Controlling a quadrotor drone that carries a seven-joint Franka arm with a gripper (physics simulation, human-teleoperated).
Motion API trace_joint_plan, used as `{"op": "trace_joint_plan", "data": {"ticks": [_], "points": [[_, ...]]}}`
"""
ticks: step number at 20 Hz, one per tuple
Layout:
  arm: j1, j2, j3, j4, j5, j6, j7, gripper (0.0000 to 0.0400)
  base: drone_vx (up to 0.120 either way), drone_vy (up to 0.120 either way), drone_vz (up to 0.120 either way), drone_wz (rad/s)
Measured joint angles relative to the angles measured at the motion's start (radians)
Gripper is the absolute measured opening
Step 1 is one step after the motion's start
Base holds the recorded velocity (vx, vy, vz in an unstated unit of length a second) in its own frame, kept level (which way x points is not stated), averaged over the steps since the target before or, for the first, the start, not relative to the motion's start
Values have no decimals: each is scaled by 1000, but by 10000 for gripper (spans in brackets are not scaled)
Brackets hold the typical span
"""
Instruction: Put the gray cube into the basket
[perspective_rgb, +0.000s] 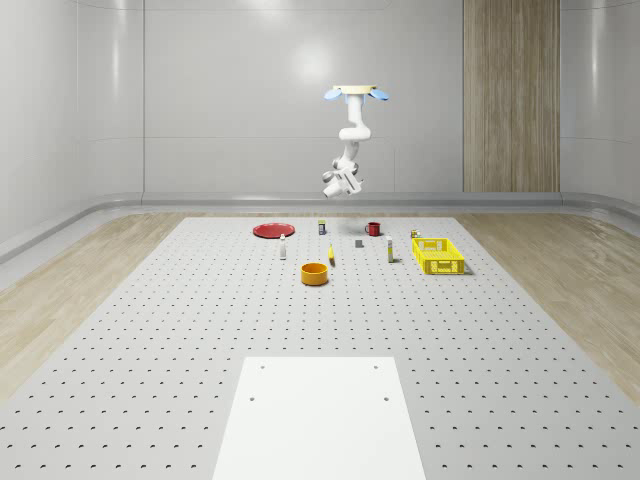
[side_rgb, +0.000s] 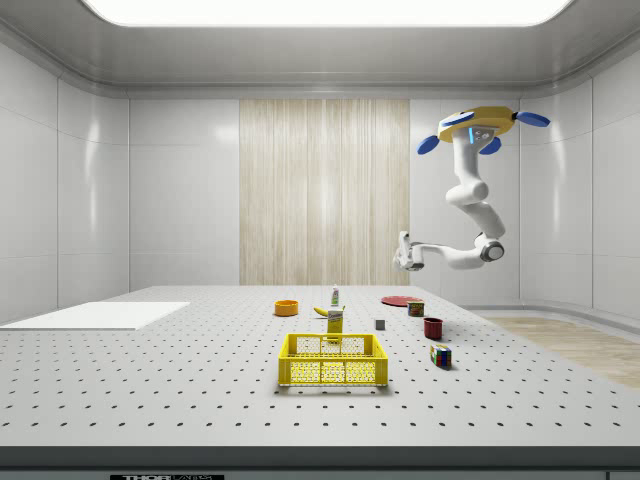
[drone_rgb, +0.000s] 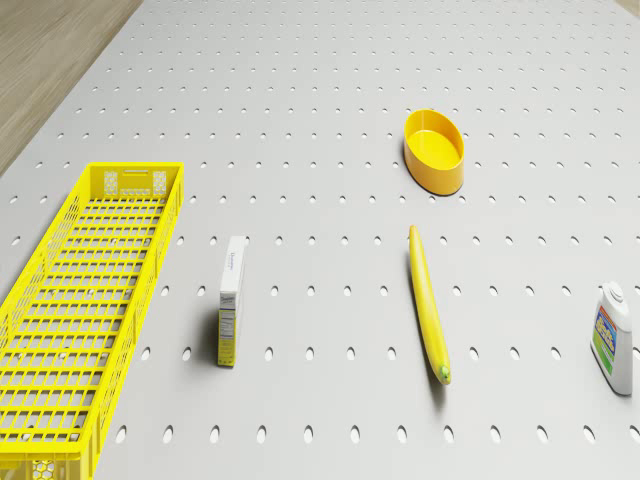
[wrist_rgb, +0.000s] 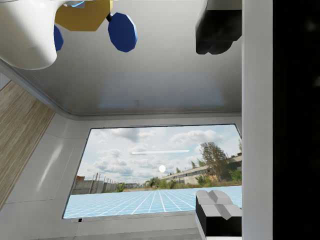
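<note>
Perforated desk (perspective_rgb: 150, 330) seen under hovering drone (perspective_rgb: 357, 94). Hand (side_rgb: 404, 251) held high, fingers (wrist_rgb: 218, 212) apart, empty. Cube (perspective_rgb: 358, 242) located at basket's (perspective_rgb: 438, 255) 10 o'clock, well apart.

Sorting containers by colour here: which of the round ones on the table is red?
The small mug, near the far edge by the puzzle cube. The other round container, the bowl, is orange-yellow; the basket is rectangular and yellow.

The drone (side_rgb: 480, 127) hovers high above the far part of the bench (perspective_rgb: 200, 330), well clear of it. Its arm (side_rgb: 470, 195) hangs down, bends at the elbow and reaches out level. The end effector (side_rgb: 402, 252) is held in the air, its fingers (wrist_rgb: 217, 212) spread apart with nothing between them.
</note>
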Motion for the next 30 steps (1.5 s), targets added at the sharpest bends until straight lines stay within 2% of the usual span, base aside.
{"op": "trace_joint_plan", "data": {"ticks": [3, 5, 7, 10, 14, 18, 23, 30], "points": [[-104, -42, 191, -191, -339, 0, 101, 400, 120, 0, -80, 0], [-196, -71, 303, -318, -559, -20, 187, 400, 120, 0, -120, 0], [-302, -99, 397, -419, -748, -58, 278, 400, 120, 0, -120, 0], [-462, -138, 503, -513, -947, -130, 398, 400, 120, 0, -120, 0], [-628, -184, 590, -565, -1083, -207, 509, 400, 120, 0, -120, 0], [-727, -222, 639, -582, -1137, -247, 574, 400, 110, 0, -120, 0], [-793, -260, 671, -588, -1154, -259, 619, 400, 0, 0, -120, 0], [-835, -303, 696, -588, -1147, -244, 650, 400, 0, -29, -120, 0]]}}
